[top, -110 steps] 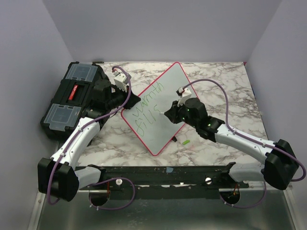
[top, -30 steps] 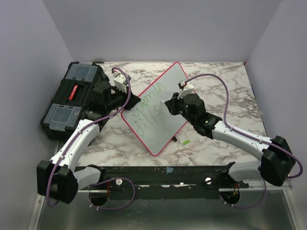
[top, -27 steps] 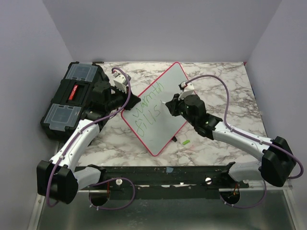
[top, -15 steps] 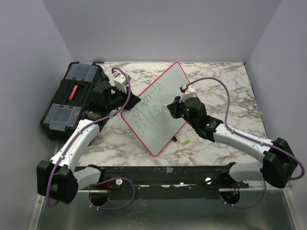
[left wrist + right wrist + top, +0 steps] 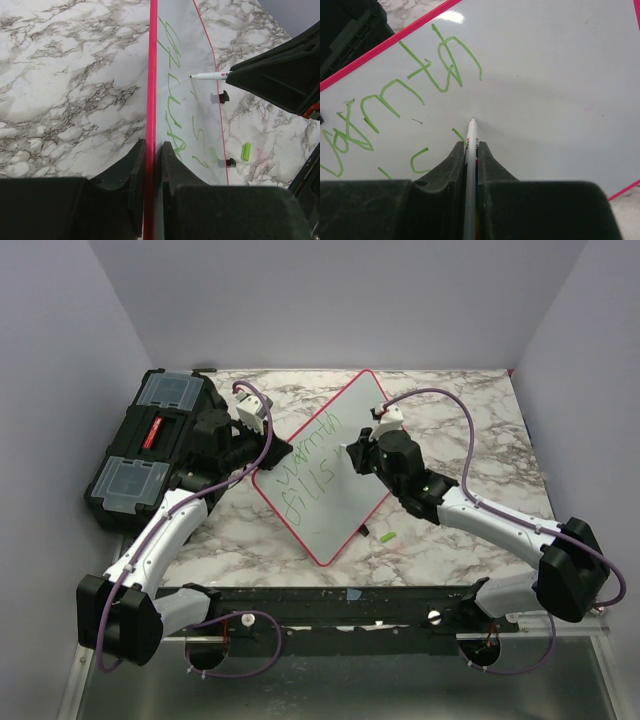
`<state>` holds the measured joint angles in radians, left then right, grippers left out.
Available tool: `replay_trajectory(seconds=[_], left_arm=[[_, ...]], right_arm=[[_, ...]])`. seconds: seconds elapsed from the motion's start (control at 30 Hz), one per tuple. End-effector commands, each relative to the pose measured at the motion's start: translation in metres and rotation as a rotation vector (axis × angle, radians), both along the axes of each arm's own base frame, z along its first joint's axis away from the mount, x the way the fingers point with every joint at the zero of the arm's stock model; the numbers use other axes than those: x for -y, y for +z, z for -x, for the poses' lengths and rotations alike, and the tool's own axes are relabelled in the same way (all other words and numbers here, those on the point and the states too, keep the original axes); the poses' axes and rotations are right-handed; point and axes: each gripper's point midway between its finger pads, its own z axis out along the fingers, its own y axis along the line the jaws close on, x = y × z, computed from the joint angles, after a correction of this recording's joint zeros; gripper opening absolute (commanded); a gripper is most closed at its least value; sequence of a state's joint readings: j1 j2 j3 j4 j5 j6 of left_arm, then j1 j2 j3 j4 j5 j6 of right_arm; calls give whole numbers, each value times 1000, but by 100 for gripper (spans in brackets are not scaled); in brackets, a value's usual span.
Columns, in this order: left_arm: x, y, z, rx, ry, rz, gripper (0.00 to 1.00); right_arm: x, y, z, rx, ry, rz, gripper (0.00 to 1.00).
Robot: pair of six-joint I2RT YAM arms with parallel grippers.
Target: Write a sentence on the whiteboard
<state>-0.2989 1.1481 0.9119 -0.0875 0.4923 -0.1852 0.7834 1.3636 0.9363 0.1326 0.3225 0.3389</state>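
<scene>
- Whiteboard [image 5: 338, 515] is held up over the marble table [image 5: 460, 430], and its pink rim is sitting between the fingers of the left gripper [image 5: 151, 145], which is pinching it narrowly.
- Right gripper [image 5: 471, 144] is squeezing a white marker [image 5: 471, 131]; the tip is sticking out ahead of its fingers, right at the white surface.
- Green lettering [image 5: 312, 462] is spreading left of that tip.
- Black toolbox [image 5: 150, 445] is standing to the left of the left gripper.
</scene>
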Motion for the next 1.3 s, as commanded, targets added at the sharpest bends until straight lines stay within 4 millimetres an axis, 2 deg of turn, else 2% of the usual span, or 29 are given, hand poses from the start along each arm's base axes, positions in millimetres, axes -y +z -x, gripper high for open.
replay_trajectory(seconds=[0.0,0.3,0.63,0.93,1.07,1.27], left_arm=[[2,7,1,81,-29,-36,0],[1,8,1,83,-28,-35,0],[1,9,2,86,-26,-35,0],[1,8,2,84,-27,-35,0],[1,8,2,85,-26,-37,0],[1,8,2,85,-27,-36,0]], right_arm=[[0,0,-6,0,-10,25,1],[-1,-13,3,-27,31,34,1],[14,-51,25,-115,42,88,1],[21,-75,45,-193,75,94,1],[20,-75,51,-208,91,74,1],[2,-53,51,-182,153,2,1]])
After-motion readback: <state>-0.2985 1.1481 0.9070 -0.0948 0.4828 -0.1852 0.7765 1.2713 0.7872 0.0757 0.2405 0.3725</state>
